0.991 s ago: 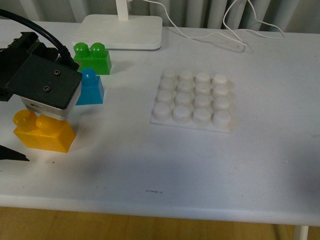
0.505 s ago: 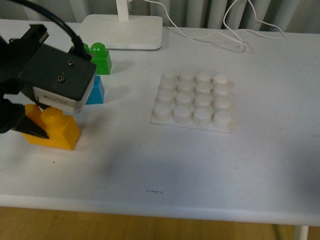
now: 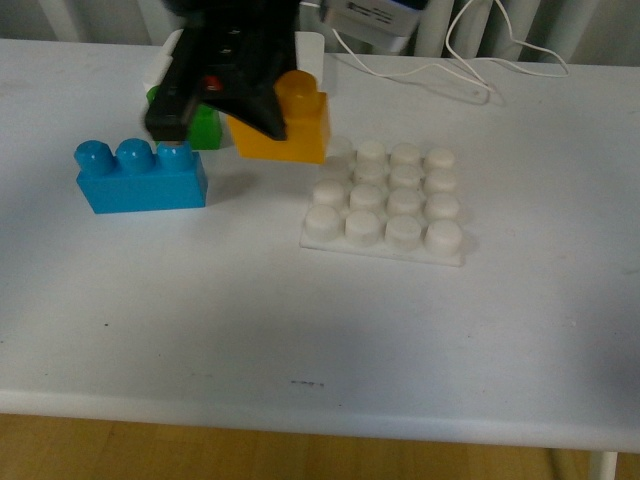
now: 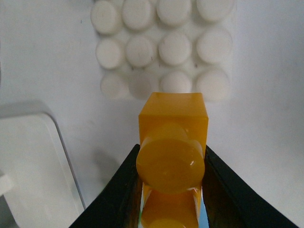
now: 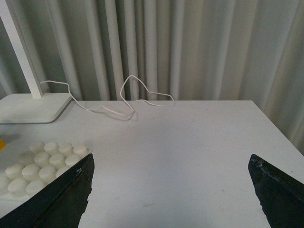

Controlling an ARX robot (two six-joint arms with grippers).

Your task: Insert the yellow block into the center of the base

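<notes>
The left claw (image 4: pixel 172 153) is shut tight on the yellow block (image 4: pixel 173 111). One black finger (image 4: pixel 126 185) presses on each side of it. The block has two round bumps on top, and it is shiny. It is held up in the air, close to the far left corner of the base (image 3: pixel 385 195). It sits on none of the base's bumps yet.

The base is a flat white square with four rows of four round bumps. It lies flat on the table (image 3: pixel 300 340).

A blue brick (image 3: pixel 140 175) with three bumps stands on the table to the left of the base, well apart from it. Behind the blue brick is a green brick (image 3: pixel 207 130), partly hidden by the claw.

The right claw (image 5: pixel 166 199) is spread wide and holds nothing. It hangs over the table on the right side, away from the base.

The table is white and smooth. At its back edge stands the flat white foot of a lamp (image 5: pixel 31 107). A thin white cord (image 5: pixel 128 102) curls across the table behind the base. Behind the table hangs a pale curtain (image 5: pixel 166 47) with long folds.
</notes>
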